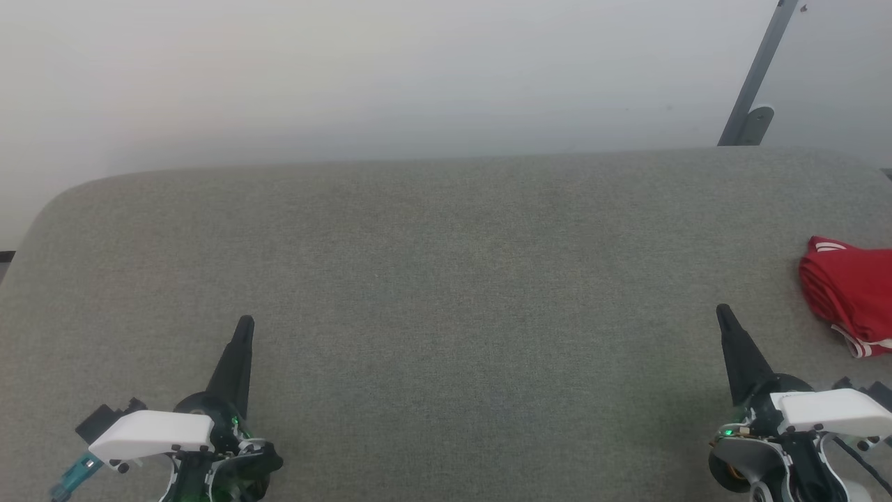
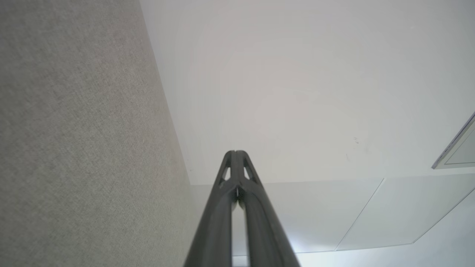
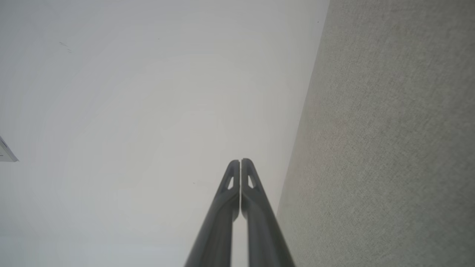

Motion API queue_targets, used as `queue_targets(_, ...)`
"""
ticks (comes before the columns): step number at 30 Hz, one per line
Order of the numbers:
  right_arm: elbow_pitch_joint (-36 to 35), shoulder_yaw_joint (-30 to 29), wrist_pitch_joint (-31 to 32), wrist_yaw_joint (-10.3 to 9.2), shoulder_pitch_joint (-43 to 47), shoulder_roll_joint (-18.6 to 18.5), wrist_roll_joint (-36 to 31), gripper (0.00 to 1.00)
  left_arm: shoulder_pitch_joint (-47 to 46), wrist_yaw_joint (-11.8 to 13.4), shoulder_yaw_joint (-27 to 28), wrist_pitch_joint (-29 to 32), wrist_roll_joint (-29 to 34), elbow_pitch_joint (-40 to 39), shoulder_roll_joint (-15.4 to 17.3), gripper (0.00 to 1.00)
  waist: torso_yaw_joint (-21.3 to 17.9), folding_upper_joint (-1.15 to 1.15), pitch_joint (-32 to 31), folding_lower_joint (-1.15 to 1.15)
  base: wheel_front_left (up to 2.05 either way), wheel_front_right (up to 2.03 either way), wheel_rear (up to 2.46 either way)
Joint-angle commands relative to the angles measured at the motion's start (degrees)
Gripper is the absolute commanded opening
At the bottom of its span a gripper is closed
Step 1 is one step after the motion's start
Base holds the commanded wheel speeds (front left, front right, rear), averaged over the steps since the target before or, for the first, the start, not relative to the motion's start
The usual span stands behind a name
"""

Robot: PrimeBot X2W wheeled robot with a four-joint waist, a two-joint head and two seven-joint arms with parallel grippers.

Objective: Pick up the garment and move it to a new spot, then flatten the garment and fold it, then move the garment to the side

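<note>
Though cut off at right, garment (image 1: 850, 300) folded on cushion (image 1: 446, 244); left jaws together; right jaws together

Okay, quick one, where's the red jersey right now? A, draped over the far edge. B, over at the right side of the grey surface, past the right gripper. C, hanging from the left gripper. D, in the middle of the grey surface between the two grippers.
B: in the head view the red jersey lies folded on the grey surface at the picture's right edge, outboard of the right gripper, which is not touching it.
</note>
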Motion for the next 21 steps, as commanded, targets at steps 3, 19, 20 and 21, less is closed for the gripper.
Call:
queue_targets(3,0.1,-0.1,0.1,0.02,-0.3,0.2,0.2,0.00,-0.5,-0.2,0.3,0.3,0.1,0.0,-0.1,0.00,0.0,0.00,0.0,0.00,0.00,0.00,0.00)
queue_targets(19,0.1,-0.1,0.1,0.02,-0.3,0.2,0.2,0.00,-0.5,-0.2,0.4,0.3,0.2,0.0,-0.2,0.00,0.0,0.00,0.0,0.00,0.00,0.00,0.00)
queue_targets(20,0.1,-0.1,0.1,0.02,-0.3,0.2,0.2,0.00,-0.5,-0.2,0.4,0.3,0.2,0.0,-0.2,0.00,0.0,0.00,0.0,0.00,0.00,0.00,0.00)
queue_targets(21,0.1,-0.1,0.1,0.02,-0.3,0.2,0.2,0.00,-0.5,-0.2,0.4,0.4,0.2,0.0,-0.2,0.00,0.0,0.00,0.0,0.00,0.00,0.00,0.00)
